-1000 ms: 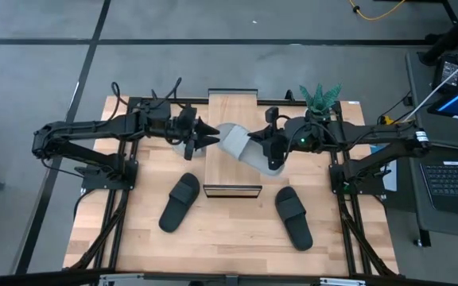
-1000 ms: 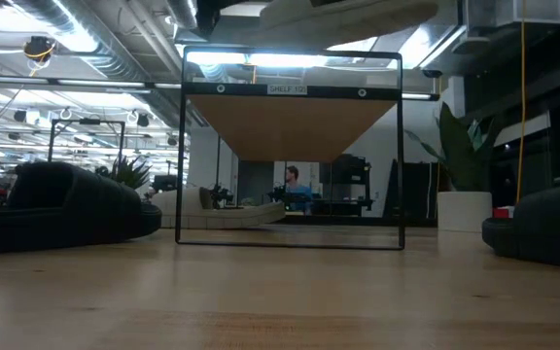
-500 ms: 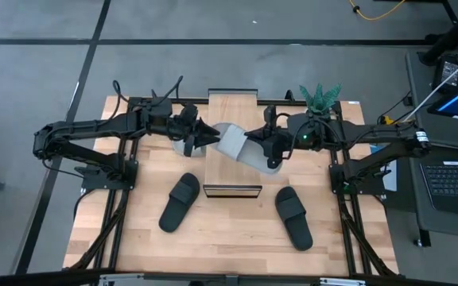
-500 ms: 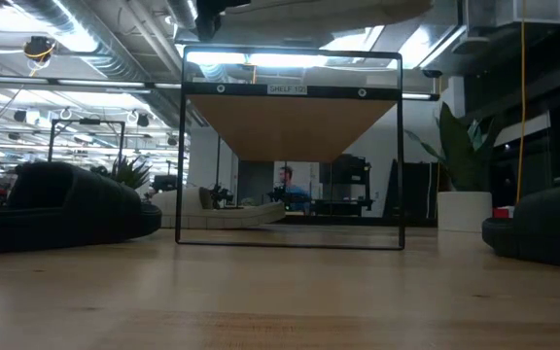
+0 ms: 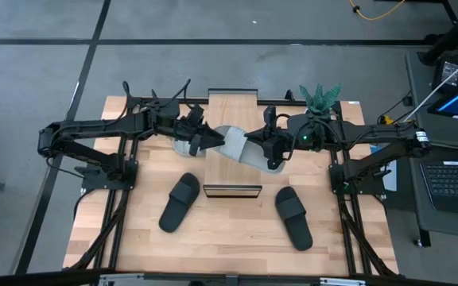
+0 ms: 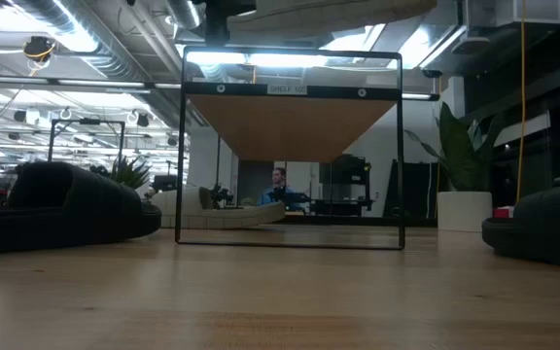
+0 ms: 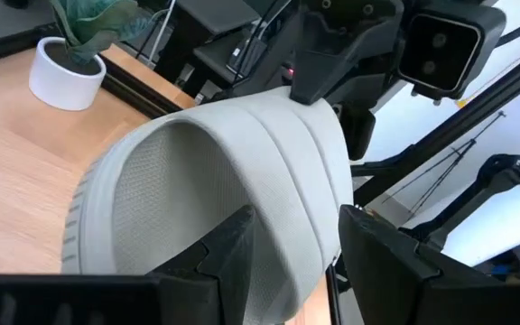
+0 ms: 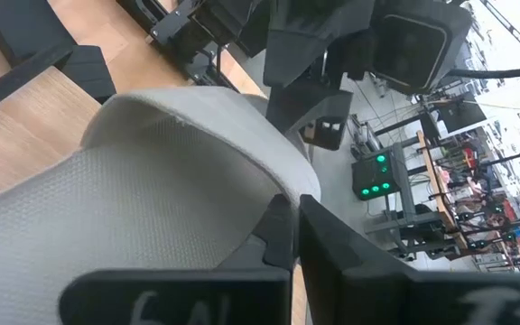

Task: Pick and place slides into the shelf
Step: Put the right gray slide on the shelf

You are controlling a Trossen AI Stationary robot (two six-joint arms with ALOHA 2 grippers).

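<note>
Wooden tabletop [image 5: 237, 230] carries two black slides [image 5: 180, 202], well apart, unplaced. A grey slide [image 5: 241, 146] is held above the shelf [image 5: 233, 106], pinched by the right gripper only; the left gripper [image 5: 206, 141] is part open close by, probably to steady it. The strap grip is shown only by the wrist views; the shelf's underside by the low view.

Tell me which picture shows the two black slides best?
The high view: both black slides lie whole on the table in front of the shelf. The low view shows only dark humps at its edges. Of the wrist views, only the right shows part of one.
</note>
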